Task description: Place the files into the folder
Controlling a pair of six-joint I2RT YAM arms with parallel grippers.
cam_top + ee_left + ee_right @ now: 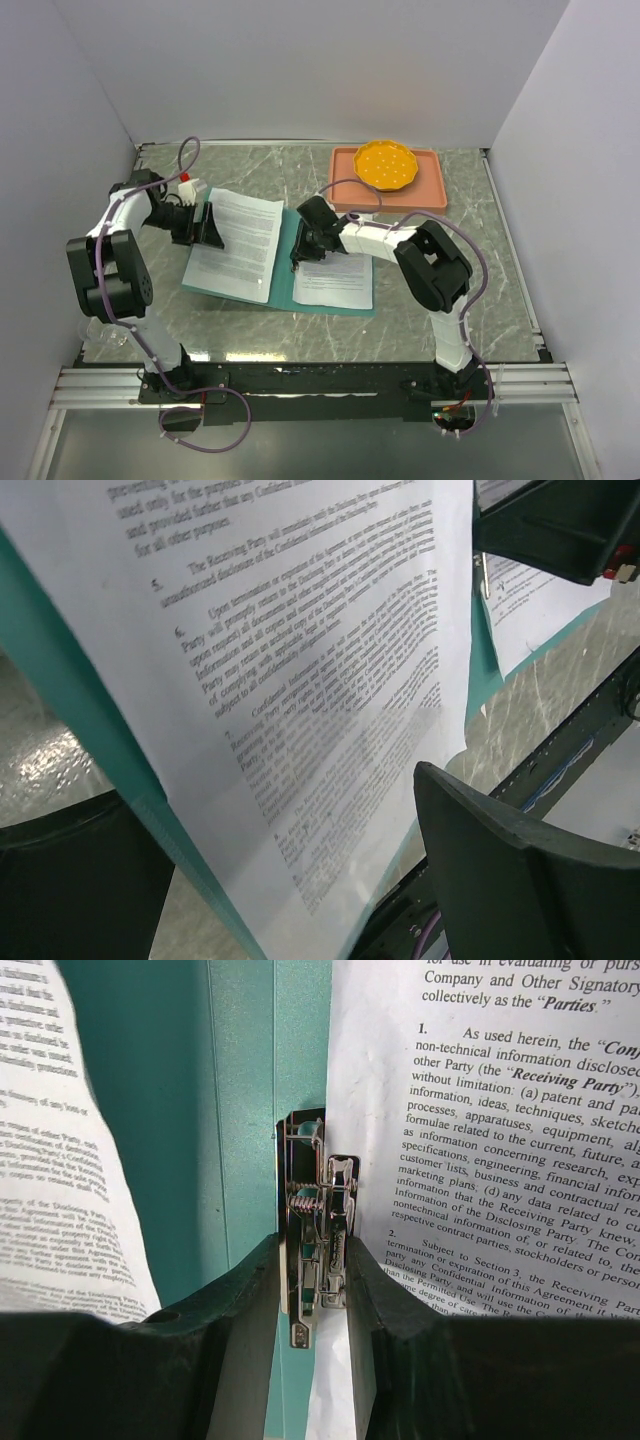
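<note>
The teal folder (284,270) lies open on the table. One printed sheet of the files (240,245) rests on its raised left cover, another (335,280) lies on the right half. My left gripper (212,228) is at the left cover's edge. In the left wrist view the cover (70,680) and sheet (300,630) pass between its wide-apart fingers (500,880). My right gripper (300,250) is at the spine. In the right wrist view it (312,1260) is shut on the metal clip (315,1210), between the teal folder (170,1110) and the right sheet (500,1110).
A salmon-pink tray (430,195) with an orange plate (385,165) stands at the back right, just behind my right arm. White walls close in the marbled table on three sides. A clear object (100,338) lies near the left arm's base.
</note>
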